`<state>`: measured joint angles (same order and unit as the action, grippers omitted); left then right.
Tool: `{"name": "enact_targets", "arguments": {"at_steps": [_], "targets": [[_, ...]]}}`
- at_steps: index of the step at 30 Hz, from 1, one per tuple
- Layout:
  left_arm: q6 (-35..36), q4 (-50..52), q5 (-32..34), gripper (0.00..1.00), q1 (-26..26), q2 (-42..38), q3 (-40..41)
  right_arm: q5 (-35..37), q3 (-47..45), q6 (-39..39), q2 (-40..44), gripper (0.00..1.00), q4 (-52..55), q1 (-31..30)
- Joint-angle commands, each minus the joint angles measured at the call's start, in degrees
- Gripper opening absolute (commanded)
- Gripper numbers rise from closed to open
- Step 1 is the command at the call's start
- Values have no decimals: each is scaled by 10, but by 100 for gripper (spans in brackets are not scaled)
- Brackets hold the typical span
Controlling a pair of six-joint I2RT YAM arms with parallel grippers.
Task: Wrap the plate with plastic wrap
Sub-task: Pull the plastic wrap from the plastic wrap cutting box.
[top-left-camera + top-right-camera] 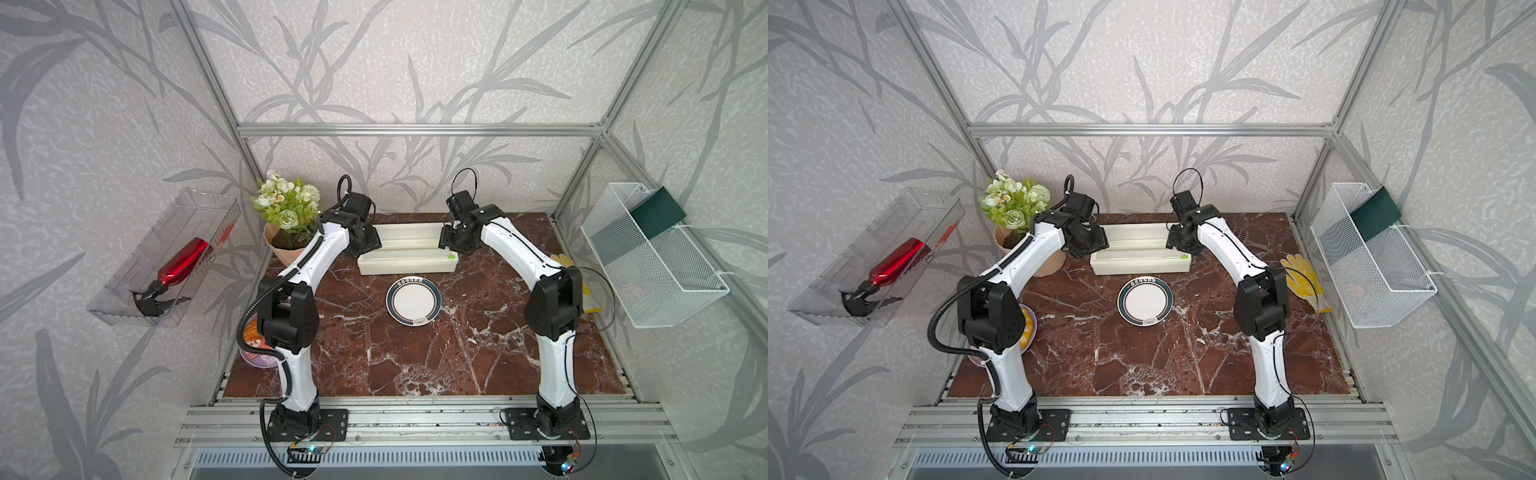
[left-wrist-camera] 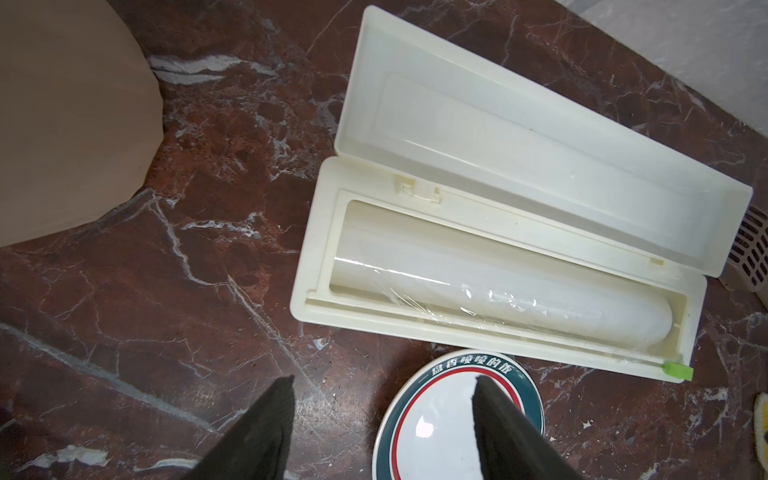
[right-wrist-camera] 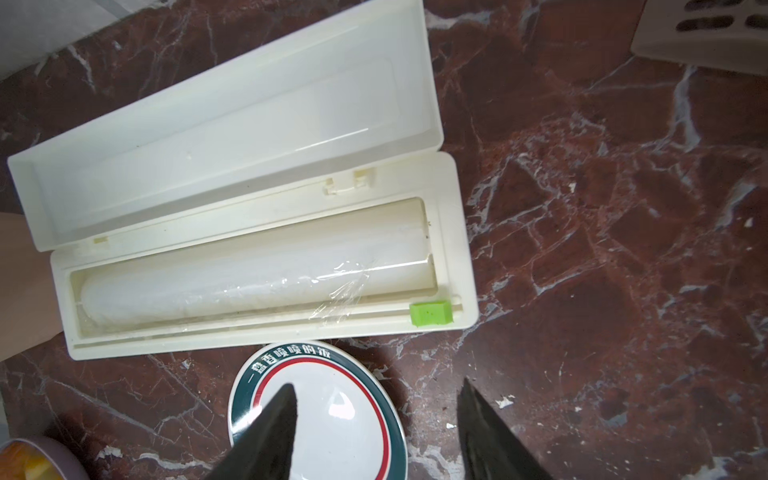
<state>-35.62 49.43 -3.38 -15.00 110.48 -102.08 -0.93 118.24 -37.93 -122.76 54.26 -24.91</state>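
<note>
The plate (image 1: 413, 300) (image 1: 1145, 302), white with a teal rim and a red ring, lies bare on the marble just in front of the cream dispenser box (image 1: 409, 253). The box lid is open. The plastic wrap (image 3: 345, 286) (image 2: 478, 299) is a roll inside, with a crinkled loose end lying over the front edge near the green slider (image 3: 430, 312). My left gripper (image 1: 365, 243) (image 2: 384, 380) hovers at the box's left end, open and empty. My right gripper (image 1: 455, 241) (image 3: 378, 382) hovers at the right end, open and empty. Both wrist views show the plate (image 2: 432, 440) (image 3: 340, 432) below the fingers.
A potted flower bunch (image 1: 286, 216) stands at the back left. A purple plate with food (image 1: 257, 349) sits under the left arm. A yellow glove (image 1: 1302, 274) lies at the right edge. A wire basket (image 1: 652, 257) and a clear bin with a red bottle (image 1: 166, 257) hang on the side walls.
</note>
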Motion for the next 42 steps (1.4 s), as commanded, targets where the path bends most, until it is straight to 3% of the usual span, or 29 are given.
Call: {"name": "enact_targets", "arguments": {"at_steps": [1,10,20,29,32,42], "targets": [[-8,4,-10,68,3,-12,-5,-29,43,-51,-25,61,35,-2],[-9,-36,-10,68,7,-40,46,-18,111,-103,-94,58,55,-5],[-13,-51,-21,67,8,-46,61,-13,167,-108,-153,56,66,-5],[-16,-58,-23,67,8,-39,64,-12,149,-105,-168,51,56,-4],[-17,-60,-23,67,8,-33,62,-18,142,-104,-172,45,44,-4],[-17,-43,-15,67,9,6,26,-44,148,-105,-188,12,13,1]]}}
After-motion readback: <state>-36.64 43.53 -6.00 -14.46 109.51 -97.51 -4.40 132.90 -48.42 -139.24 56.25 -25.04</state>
